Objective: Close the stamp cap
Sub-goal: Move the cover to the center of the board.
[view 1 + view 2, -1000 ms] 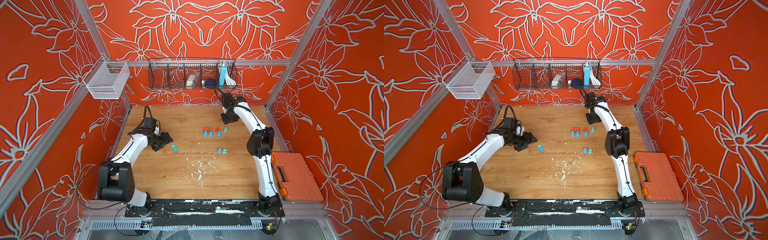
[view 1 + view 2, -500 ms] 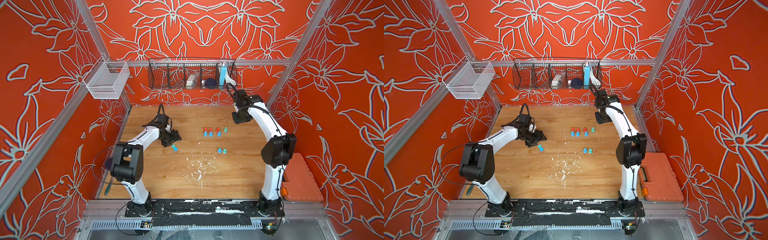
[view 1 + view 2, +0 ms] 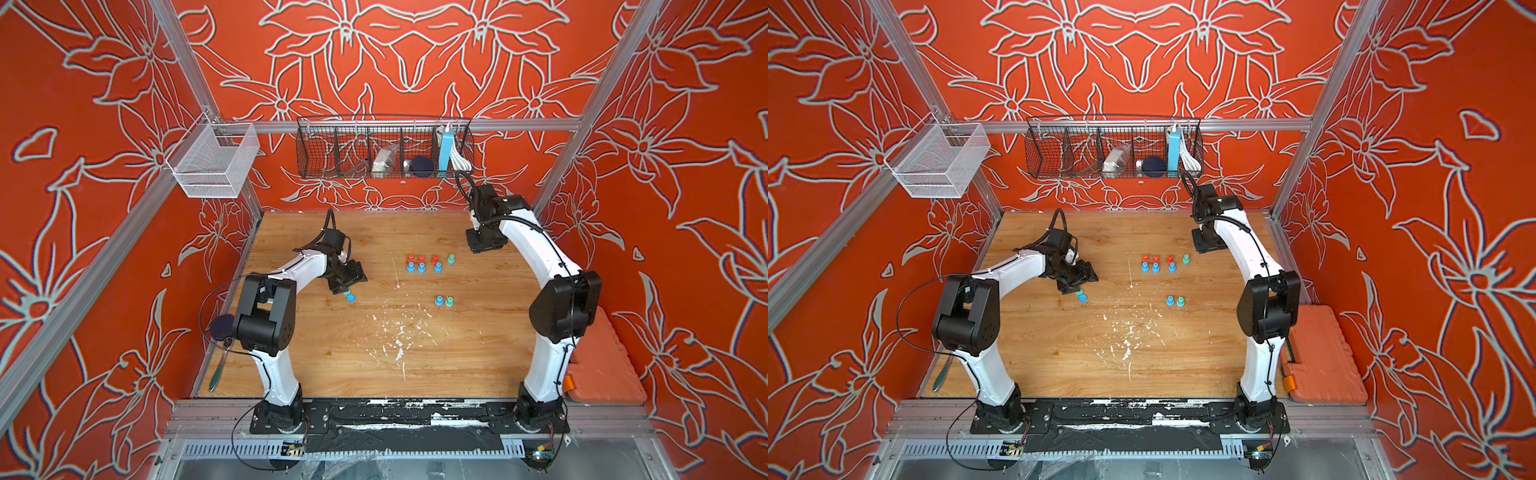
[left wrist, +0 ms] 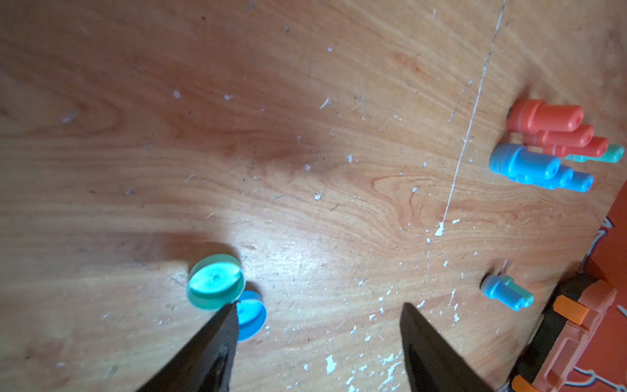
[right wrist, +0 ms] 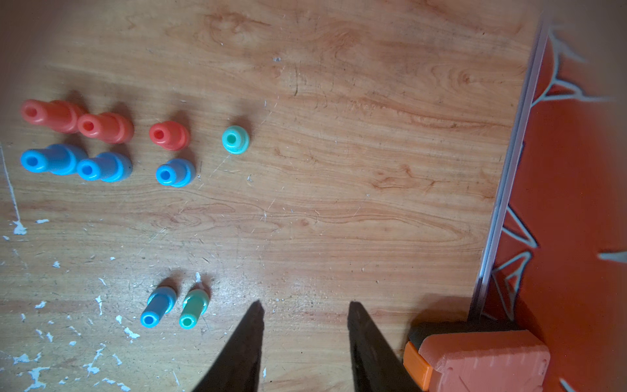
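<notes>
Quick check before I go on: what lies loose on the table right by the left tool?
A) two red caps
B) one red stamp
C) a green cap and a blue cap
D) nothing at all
C: the left wrist view shows a green cap and a blue cap close together, just off the open, empty left tool.
</notes>
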`<state>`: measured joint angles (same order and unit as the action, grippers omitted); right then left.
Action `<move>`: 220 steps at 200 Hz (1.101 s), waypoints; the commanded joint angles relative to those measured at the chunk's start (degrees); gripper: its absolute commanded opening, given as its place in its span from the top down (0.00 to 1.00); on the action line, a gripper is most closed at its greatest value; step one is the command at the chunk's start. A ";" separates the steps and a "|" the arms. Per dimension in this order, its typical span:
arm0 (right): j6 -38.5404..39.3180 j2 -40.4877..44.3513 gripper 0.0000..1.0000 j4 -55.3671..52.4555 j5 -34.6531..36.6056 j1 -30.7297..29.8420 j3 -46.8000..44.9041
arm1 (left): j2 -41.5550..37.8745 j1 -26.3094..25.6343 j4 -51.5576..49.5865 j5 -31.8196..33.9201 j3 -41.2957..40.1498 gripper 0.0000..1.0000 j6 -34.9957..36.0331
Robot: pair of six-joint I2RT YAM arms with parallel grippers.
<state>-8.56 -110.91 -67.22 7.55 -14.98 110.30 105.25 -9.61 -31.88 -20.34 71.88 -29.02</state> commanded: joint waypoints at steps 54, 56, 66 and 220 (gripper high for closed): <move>-0.75 2.27 0.58 0.08 -1.30 0.36 -1.49 | 3.28 -0.56 0.59 2.56 0.10 0.25 0.36; -0.74 2.30 0.58 0.14 -1.31 0.36 -1.49 | 3.42 -0.58 0.52 2.62 0.11 0.25 0.47; -0.68 2.52 0.58 0.01 -1.46 0.34 -1.55 | 3.78 -0.69 0.41 2.98 0.19 0.25 0.67; -1.38 10.50 0.59 2.00 -4.58 0.37 -9.05 | 15.54 -22.35 -3.39 6.10 14.71 0.26 -2.50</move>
<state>-9.54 -103.57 -66.08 3.99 -14.98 103.50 117.47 -25.91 -31.29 -15.29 84.23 -30.02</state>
